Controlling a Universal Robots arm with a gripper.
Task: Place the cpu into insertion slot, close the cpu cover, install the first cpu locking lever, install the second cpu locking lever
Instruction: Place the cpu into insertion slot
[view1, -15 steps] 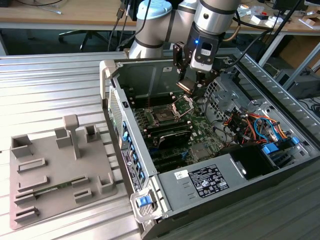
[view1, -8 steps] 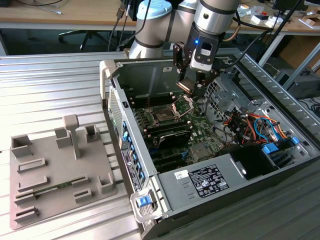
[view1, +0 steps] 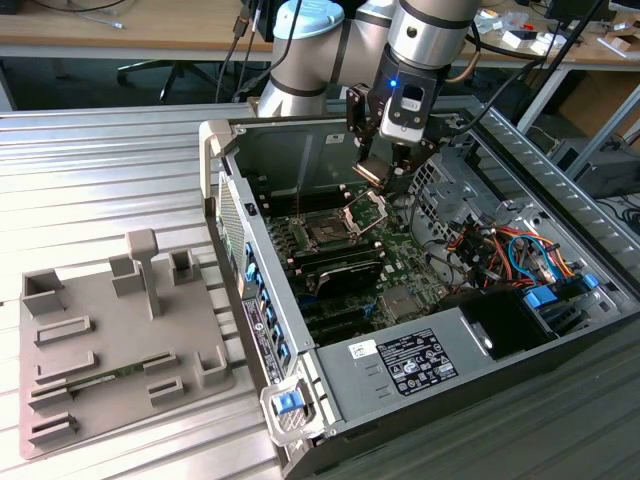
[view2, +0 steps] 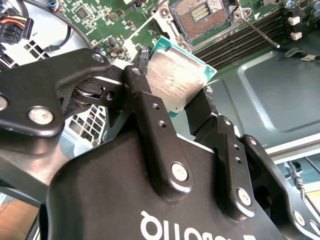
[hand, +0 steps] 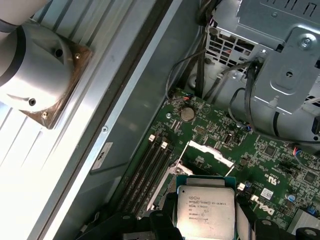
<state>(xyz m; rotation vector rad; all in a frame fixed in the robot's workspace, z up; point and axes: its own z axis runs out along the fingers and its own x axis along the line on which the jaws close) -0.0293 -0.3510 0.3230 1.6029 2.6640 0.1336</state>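
**Chip gripped above the open socket, not yet seated**

Your hand is closed on the cpu, with one finger on each of two opposite edges. The silvery top faces the second wrist view. In the exterior view the cpu hangs tilted, clear of the board, over the middle of the computer case towards its back wall.

What matters is the offset. The socket lies below the hand and towards the exterior view's left. In the second wrist view the socket sits just past the chip's free edge, not under it. The chip is not quite square, so there is a long axis to line up. I judge that its sides still need squaring to the socket and its face levelling.

The cpu cover stands open on its hinge at the socket's edge nearest the hand. A thin locking lever juts out beside the memory slots.

The chip's underside is hidden. In the first wrist view the cpu covers part of the socket, with the cpu cover just beyond. You cannot tell which corner mark goes where.
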